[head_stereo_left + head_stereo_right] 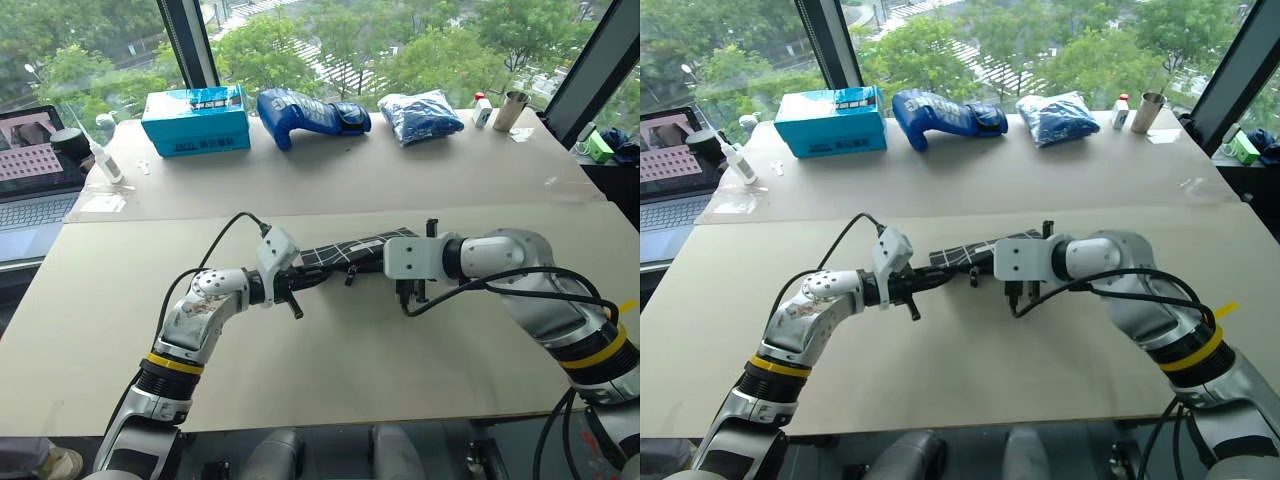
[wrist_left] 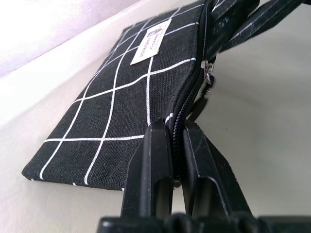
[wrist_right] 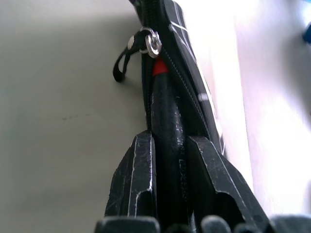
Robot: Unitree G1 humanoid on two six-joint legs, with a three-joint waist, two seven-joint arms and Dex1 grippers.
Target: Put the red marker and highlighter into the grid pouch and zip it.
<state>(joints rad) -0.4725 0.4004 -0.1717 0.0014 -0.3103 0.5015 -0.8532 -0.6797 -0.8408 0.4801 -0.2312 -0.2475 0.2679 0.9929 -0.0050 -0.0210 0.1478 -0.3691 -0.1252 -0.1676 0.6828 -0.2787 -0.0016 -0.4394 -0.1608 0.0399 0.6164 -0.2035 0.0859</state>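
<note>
My right end effector (image 3: 167, 160) is clamped on the red marker (image 3: 164, 111), its long axis pointing toward twelve o'clock into the open mouth of the grid pouch (image 2: 121, 111), whose near edge my left end effector (image 2: 177, 145) pinches shut above the counter (image 1: 330, 360).

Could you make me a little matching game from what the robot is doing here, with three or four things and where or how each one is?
Things:
1. left gripper
2. right gripper
3. pouch
4. blue box

States:
a. at the far side of the table, near the window
b. held by the left gripper only, zipper partly open
c. shut on the pouch's zipper edge
d. shut on the marker, whose red end is going into the opening

Pairs: 1-c, 2-d, 3-b, 4-a
</note>
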